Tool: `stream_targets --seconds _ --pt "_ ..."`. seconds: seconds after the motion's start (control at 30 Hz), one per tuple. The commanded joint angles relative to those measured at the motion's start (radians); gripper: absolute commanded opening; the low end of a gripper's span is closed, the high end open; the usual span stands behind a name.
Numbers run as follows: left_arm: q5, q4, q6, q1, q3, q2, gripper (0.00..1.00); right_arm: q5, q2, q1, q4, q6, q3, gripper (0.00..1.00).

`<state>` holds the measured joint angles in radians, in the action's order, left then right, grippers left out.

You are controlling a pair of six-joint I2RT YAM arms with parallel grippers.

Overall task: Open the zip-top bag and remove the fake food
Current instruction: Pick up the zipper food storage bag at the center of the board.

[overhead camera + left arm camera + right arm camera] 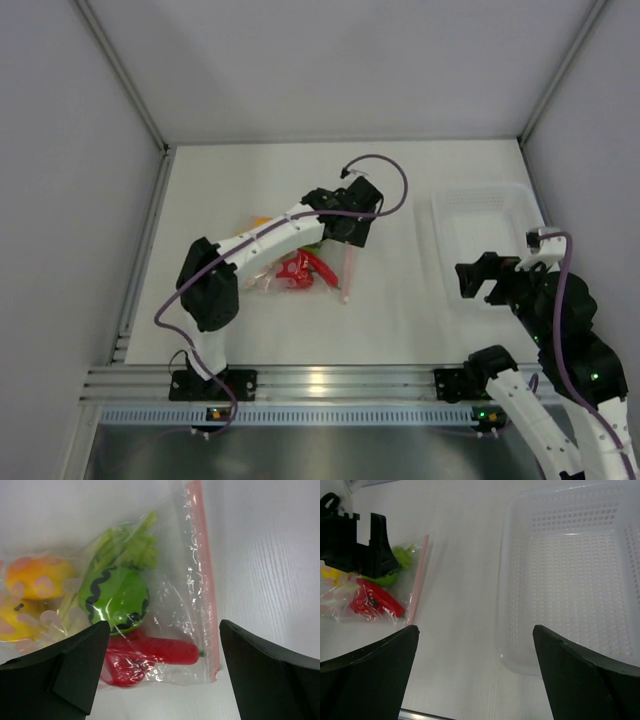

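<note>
**Bag.** One zip-top bag of clear, crinkled thin plastic lies flat on the white surface. A pink-red zip strip runs along one edge. The bag sits directly below the left hand, and its strip edge falls between the two fingers, nearer the finger on the right of the wrist view. From the right hand, the bag is well off to the left and ahead.

**Contents, largest first.** All the fake food is inside the bag:
- A green ball with dark wavy stripes, just inside the left hand's other finger.
- A leafy green stalk, beyond the ball.
- An orange piece with pale spots.
- A yellow piece.
- A glossy red chili, lying crosswise between the fingers.
- A second red piece, beneath the chili.

**Hands.** Both are released, fingers spread wide and grasping nothing. The left hand hangs over the bag, but contact with it cannot be confirmed. The right hand hangs over the left side of the tray.

**Obscured.**
- Whether the zip is sealed cannot be determined.
- The left arm covers much of the bag from above.
- The yellow piece is cut off at the frame edge.
- The second red piece is blurred by glare and folds.

**Count.** There are one bag, one translucent perforated tray and two hands. Six food pieces can be made out, and the full number cannot be established.
</note>
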<state>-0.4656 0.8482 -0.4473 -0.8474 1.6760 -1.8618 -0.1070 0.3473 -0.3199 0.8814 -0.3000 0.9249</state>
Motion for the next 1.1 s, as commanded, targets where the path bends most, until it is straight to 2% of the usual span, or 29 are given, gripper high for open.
stream_targets --seconds 0.0,0.2,0.5,0.87,0.97,1.07 --pt "-0.123 0.003 -0.031 -0.041 0.063 -0.094 0.97 0.010 -0.016 -0.008 -0.047 -0.005 0.002 0.99" --pt "-0.139 0.002 -0.025 -0.104 0.142 -0.220 0.93 0.010 -0.027 -0.008 -0.042 -0.008 -0.004 0.99" --pt "-0.197 0.006 -0.021 -0.114 0.119 -0.310 0.89 0.016 -0.041 -0.008 -0.039 -0.010 -0.012 0.99" --pt "-0.263 0.017 0.019 -0.124 0.157 -0.399 0.78 0.024 -0.039 -0.008 -0.044 -0.008 -0.026 0.99" --pt "-0.291 0.037 0.018 -0.125 0.165 -0.416 0.74 0.026 -0.037 -0.008 -0.045 -0.010 -0.027 0.99" --pt "-0.303 0.037 0.022 -0.125 0.162 -0.418 0.63 0.027 -0.039 -0.010 -0.048 -0.008 -0.032 0.99"
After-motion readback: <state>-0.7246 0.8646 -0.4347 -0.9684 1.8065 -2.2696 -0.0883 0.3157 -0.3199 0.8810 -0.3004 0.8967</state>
